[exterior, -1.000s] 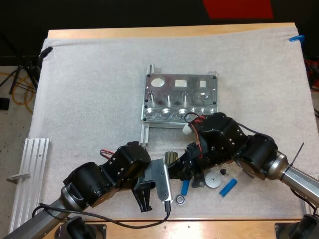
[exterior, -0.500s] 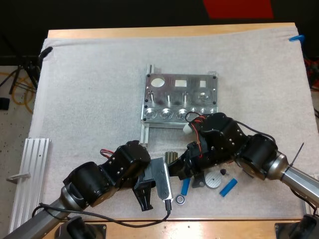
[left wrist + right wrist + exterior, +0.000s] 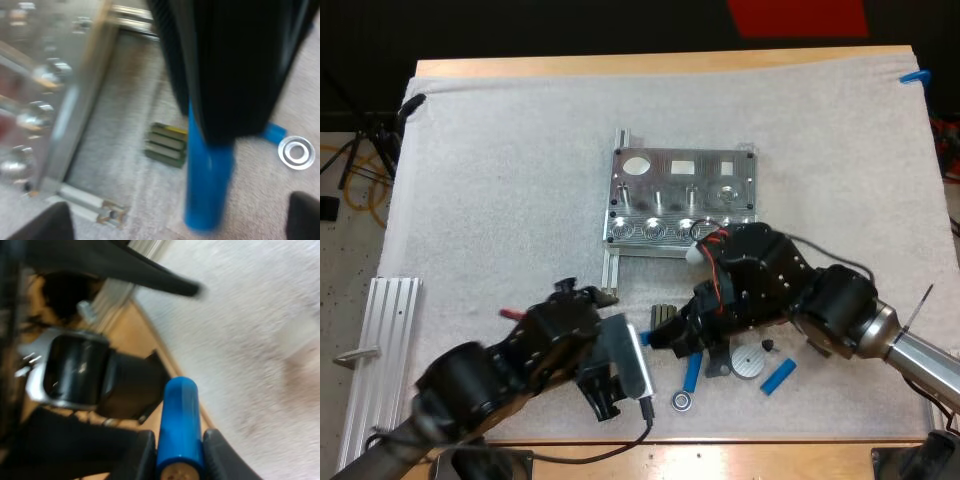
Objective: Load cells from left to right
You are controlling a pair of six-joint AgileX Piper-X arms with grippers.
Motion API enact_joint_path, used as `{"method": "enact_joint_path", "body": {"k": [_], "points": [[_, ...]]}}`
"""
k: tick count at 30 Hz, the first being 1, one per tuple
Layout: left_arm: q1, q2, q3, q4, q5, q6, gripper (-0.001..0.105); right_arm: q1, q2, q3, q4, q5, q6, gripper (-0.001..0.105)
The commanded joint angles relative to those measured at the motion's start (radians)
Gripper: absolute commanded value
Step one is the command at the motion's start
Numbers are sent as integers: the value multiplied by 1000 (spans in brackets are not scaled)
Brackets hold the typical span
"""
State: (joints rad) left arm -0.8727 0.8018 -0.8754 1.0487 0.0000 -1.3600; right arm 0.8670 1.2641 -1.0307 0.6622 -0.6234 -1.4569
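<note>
Right gripper (image 3: 181, 454) clamps the stiff, light, probably slippery blue cell (image 3: 179, 410) across its barrel; left gripper (image 3: 603, 390) stands open.

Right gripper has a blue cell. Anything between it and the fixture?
Nothing tall. A small green part lies flat between the blue cell and the fixture's near edge; a lifted cell should clear it. The open left gripper sits to the side, off that path.

A blue cell (image 3: 691, 374) sits steeply tilted in the right gripper (image 3: 688, 356) at lower centre. A second cell (image 3: 779, 376) lies flat at lower right, below the metal fixture (image 3: 682, 195).
</note>
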Motion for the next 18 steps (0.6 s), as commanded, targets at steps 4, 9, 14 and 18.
{"method": "enact_joint_path", "body": {"k": [4, 9, 14, 18], "points": [[-5, -100, -3, 24, -34, -106, 88, -3, -4, -107, 172, 199, -114, 0], [-5, -185, -3, 2, -34, -240, 88, -29, 5, -208, 323, 420, -171, 0], [-5, -203, -3, -69, -34, -315, 88, -104, 73, -296, 391, 423, -203, 0], [-5, -203, -3, -130, -34, -351, 88, -144, 186, -414, 473, 505, -277, 0]]}}
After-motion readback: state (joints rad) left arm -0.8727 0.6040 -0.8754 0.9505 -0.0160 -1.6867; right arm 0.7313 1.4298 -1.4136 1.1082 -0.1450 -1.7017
